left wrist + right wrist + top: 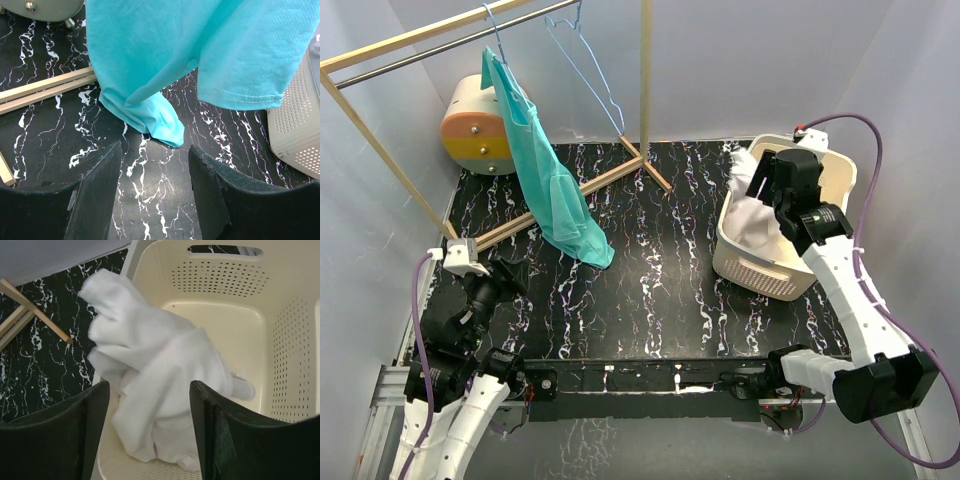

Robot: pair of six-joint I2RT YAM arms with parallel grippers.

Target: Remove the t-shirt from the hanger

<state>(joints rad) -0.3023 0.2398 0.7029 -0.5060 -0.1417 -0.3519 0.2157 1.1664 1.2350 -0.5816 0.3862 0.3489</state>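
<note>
Jaws wide, empty: left gripper (155, 150) faces the hanging teal fabric t-shirt (165, 45), right gripper (150, 385) over the cream perforated basket (287, 345); release step, white cloth just let go into the basket.

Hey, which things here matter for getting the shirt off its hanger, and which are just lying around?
For the job: teal t-shirt, its hanger, clothes rack.
Just lying about: empty hanger, cream drum.

Teal t-shirt (548, 185) on hanger (497, 38)
</note>
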